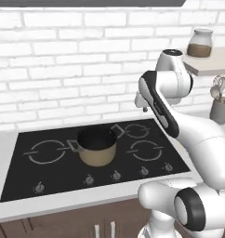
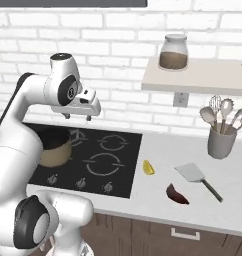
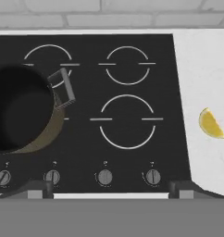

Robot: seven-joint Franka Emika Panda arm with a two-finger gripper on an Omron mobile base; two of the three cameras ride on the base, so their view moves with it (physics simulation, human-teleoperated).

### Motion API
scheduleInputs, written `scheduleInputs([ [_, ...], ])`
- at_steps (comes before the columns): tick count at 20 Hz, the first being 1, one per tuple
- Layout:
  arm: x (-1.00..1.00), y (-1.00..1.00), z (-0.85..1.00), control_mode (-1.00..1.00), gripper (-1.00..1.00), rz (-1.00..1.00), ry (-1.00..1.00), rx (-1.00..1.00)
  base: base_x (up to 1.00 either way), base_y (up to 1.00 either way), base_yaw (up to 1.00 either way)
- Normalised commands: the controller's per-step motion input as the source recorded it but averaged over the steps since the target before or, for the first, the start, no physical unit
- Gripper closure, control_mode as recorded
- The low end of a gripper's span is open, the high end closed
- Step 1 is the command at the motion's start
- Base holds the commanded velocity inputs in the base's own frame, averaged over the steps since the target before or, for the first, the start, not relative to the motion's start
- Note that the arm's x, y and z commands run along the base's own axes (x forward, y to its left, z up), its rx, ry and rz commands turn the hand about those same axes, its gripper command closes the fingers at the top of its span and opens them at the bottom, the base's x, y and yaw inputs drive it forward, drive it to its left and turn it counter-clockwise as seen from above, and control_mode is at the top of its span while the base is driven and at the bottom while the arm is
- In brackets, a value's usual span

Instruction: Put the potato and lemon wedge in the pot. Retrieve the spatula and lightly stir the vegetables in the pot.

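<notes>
gripper point(image 2: 79, 116) high above cooktop point(image 2: 113, 165), jaws wide, empty. pot point(image 1: 96, 147) on middle of cooktop. lemon wedge point(image 2: 148, 167) on counter point(image 2: 158, 197) beside cooktop; spatula point(image 2: 197, 177) further right.

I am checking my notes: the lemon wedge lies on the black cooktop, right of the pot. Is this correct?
Not quite. The lemon wedge lies on the counter, just off the cooktop, still right of the pot. The right base view shows it.
</notes>
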Motion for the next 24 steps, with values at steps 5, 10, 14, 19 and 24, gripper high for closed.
scheduleInputs([
  [5,0.0,0.0,0.0,1.0,-1.0,0.0,0.0,0.0,0.18,-0.52,-0.1],
  [10,0.0,0.0,0.0,1.0,-1.0,0.0,0.0,0.0,0.23,-0.58,-0.17],
  [14,0.0,0.0,0.0,1.0,-1.0,0.0,0.0,0.0,0.24,-0.62,-0.13],
  [19,0.11,-0.18,-0.02,-1.0,-1.0,0.0,0.02,0.01,0.18,-0.26,-0.01],
  [24,0.1,-0.59,-0.53,-1.0,-1.0,0.0,0.11,0.0,0.0,0.0,0.0],
])
